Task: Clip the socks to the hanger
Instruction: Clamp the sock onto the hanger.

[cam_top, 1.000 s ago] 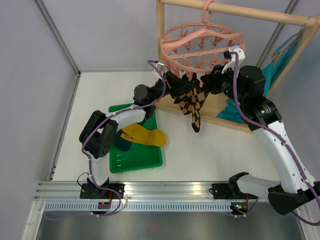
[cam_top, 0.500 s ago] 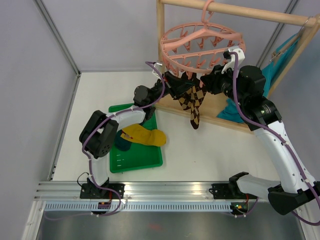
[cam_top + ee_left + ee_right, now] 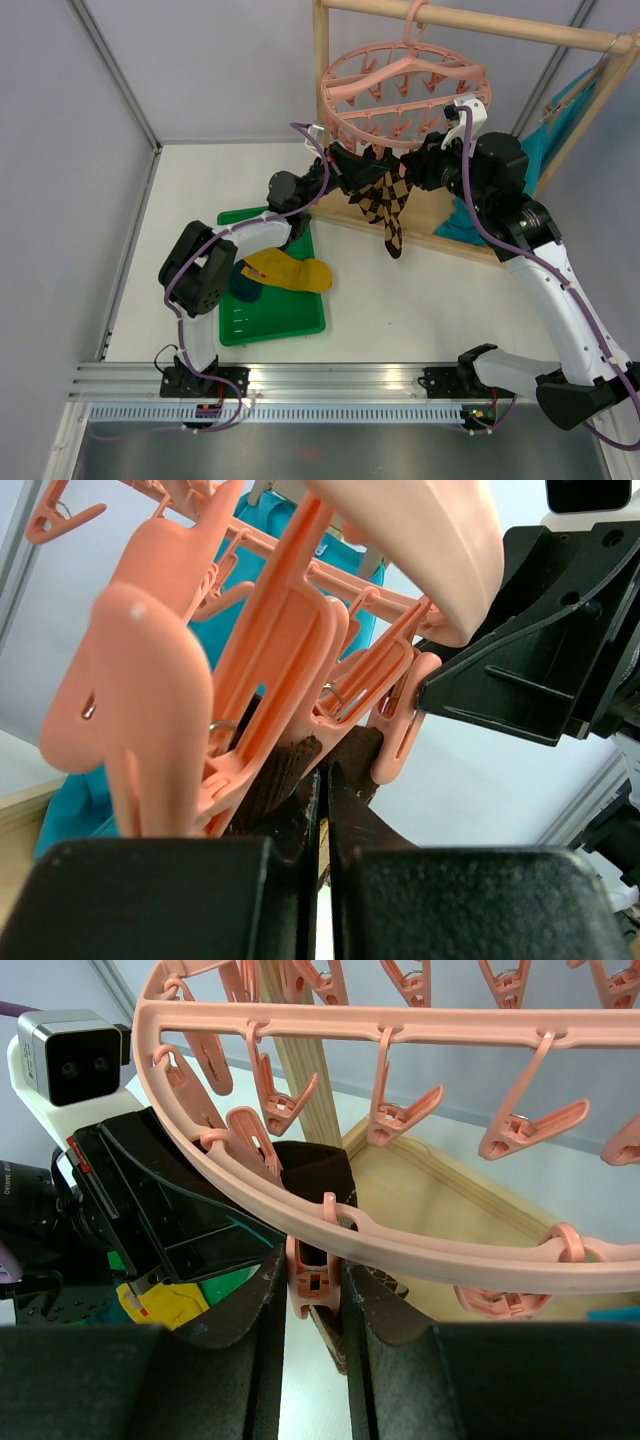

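Note:
The pink hanger (image 3: 400, 95) hangs from the wooden rack. A brown-and-tan argyle sock (image 3: 385, 205) dangles below the near rim of its ring. My left gripper (image 3: 350, 165) is shut on the sock's dark top edge (image 3: 285, 770) and holds it up against a pink clip (image 3: 400, 730). My right gripper (image 3: 425, 160) is shut on that clip (image 3: 312, 1270), squeezing it under the ring (image 3: 450, 1250); the sock's top (image 3: 315, 1170) sits just behind. A mustard-yellow sock (image 3: 290, 270) and a dark teal sock (image 3: 245, 280) lie in the tray.
A green tray (image 3: 270, 315) lies on the table at front left. The wooden rack frame (image 3: 320, 60) stands behind the hanger, with a teal cloth (image 3: 560, 120) draped at its right. Several empty pink clips (image 3: 400, 1115) hang around the ring.
The argyle sock has barely moved with my left gripper below the ring. My right gripper has stayed at the clip.

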`<state>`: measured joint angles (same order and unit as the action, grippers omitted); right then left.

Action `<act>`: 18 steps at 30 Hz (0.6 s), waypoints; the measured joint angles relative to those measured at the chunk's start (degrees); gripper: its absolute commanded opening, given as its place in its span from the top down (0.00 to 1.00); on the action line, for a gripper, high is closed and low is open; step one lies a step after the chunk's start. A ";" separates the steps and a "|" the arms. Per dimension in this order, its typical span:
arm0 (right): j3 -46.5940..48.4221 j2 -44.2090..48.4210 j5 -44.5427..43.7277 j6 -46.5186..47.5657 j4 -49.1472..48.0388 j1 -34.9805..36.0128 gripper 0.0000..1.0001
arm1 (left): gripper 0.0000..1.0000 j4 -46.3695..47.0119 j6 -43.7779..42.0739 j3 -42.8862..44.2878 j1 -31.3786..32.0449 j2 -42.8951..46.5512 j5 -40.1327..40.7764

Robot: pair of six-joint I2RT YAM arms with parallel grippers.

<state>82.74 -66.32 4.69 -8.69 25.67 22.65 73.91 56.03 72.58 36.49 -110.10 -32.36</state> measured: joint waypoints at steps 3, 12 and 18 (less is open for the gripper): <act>0.00 0.04 -0.02 0.00 0.00 0.00 0.92 | 0.98 0.00 0.07 0.00 0.00 0.00 0.26; 0.00 1.25 -0.22 -0.02 0.02 0.00 0.46 | 0.89 0.00 0.11 0.00 0.02 0.00 0.31; 0.00 2.21 -0.20 0.13 0.00 0.00 0.39 | 0.94 -0.02 0.11 0.00 0.17 0.02 0.28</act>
<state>82.74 -64.12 4.49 -8.56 25.67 22.65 73.89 56.14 72.58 36.67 -110.08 -32.08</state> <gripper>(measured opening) 0.604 0.080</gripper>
